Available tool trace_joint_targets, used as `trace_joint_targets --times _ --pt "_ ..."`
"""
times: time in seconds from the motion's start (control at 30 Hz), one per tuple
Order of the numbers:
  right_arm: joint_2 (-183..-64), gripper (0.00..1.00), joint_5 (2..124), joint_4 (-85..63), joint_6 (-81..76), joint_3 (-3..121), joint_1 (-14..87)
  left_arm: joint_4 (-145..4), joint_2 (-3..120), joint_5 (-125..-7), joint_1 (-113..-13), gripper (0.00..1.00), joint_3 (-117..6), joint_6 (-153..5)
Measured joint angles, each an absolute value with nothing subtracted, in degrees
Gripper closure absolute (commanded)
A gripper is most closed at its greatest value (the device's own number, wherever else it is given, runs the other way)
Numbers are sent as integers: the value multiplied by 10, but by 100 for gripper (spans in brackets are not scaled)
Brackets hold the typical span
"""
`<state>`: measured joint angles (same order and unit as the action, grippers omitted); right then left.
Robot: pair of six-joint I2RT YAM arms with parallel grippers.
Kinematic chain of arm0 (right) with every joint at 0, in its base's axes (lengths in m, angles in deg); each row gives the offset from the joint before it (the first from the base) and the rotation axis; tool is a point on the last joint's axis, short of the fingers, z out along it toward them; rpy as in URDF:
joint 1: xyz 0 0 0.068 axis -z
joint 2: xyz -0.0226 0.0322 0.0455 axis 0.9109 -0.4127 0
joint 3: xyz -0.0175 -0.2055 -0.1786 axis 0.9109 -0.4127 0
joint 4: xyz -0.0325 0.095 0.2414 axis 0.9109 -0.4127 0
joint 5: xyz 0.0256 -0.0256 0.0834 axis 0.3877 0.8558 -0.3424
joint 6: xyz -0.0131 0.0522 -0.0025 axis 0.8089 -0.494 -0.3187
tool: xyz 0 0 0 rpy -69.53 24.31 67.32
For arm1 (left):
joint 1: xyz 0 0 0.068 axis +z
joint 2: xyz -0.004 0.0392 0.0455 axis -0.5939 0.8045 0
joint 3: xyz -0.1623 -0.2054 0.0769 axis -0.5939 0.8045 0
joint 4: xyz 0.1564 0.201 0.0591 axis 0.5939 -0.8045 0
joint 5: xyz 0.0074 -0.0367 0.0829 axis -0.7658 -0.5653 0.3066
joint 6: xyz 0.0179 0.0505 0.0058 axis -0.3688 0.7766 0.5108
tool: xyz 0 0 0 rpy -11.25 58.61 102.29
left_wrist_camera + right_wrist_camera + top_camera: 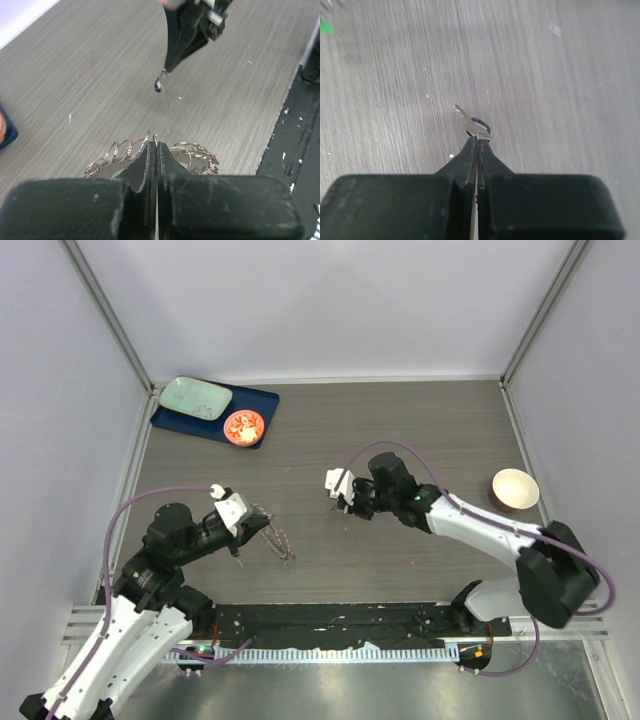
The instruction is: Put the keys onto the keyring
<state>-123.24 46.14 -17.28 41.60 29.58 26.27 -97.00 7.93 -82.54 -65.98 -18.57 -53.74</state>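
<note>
- Left wrist — left claw [154, 145] clamped on the keyring [125, 150], loops fanning out both sides
- Right wrist — right claw [477, 139] pinching a small silver key [469, 121] over the desk [545, 75]

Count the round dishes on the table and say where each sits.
2. The orange-red dish sits on the blue tray at the far left, beside the teal plate; the cream bowl stands alone at the right. None seems hidden.

Left wrist view: keyring [120, 150], near part hidden behind left gripper [154, 146]. Right gripper [164, 75] cut off by top edge. Tray [7, 137] clipped at left edge.

Right wrist view: key [467, 120], head partly hidden between fingertips. Green patch [325, 26], upper left corner, blurred, unidentifiable.
</note>
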Motion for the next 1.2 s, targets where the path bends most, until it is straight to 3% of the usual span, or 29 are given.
trace_joint_targets --times 0.23,0.5,1.2 --pt "-1071 99 492 -105 399 245 180 -964 128 -923 -660 100 -186 -509" --pt "-989 99 495 -52 379 180 129 -957 205 -1005 -661 100 -189 -482" --pt "-998 99 426 123 269 98 121 -816 318 -1063 -695 100 -185 -480"
